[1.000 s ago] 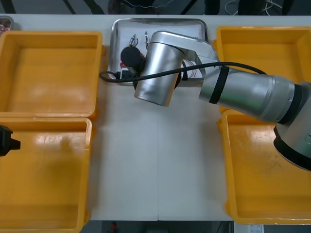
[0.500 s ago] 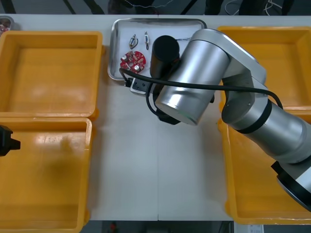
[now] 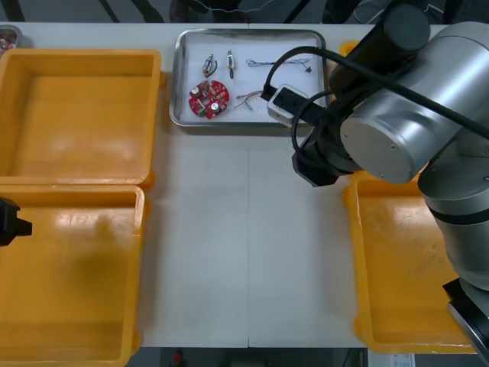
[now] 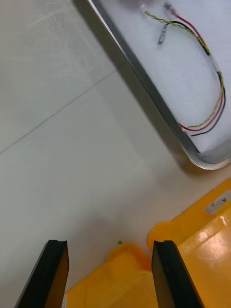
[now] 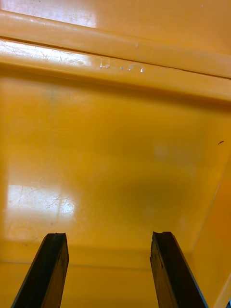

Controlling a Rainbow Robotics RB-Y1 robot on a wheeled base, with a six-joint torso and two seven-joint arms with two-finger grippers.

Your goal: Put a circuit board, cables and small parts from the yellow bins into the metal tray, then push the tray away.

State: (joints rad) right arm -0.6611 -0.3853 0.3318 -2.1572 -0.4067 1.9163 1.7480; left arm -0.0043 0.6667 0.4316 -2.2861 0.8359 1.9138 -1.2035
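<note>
The metal tray (image 3: 180, 84) lies at the table's far middle, white inside. It holds a round red circuit board (image 3: 208, 98), two small metal parts (image 3: 211, 63), a blue and white cable (image 3: 276, 63) and a red and yellow cable (image 3: 249, 97). My right arm (image 3: 397, 130) reaches over the two right yellow bins. In the right wrist view my right gripper (image 4: 110, 245) is open and empty over bare table, just short of the tray's corner (image 4: 202, 159), with the red and yellow cable (image 4: 219, 103) beyond it. My left gripper (image 5: 108, 236) is open over the near left bin's floor (image 5: 115, 163).
Two yellow bins stand at the left, far (image 3: 76, 115) and near (image 3: 72, 275). Two more stand at the right, the near one (image 3: 405, 275) beneath my right arm. In the right wrist view, bin rims (image 4: 202, 240) lie close to my fingers. Bare table (image 3: 244, 245) stretches between the bins.
My right arm has swung back from over the tray toward the right bins, uncovering the tray's contents. The left arm has not moved.
</note>
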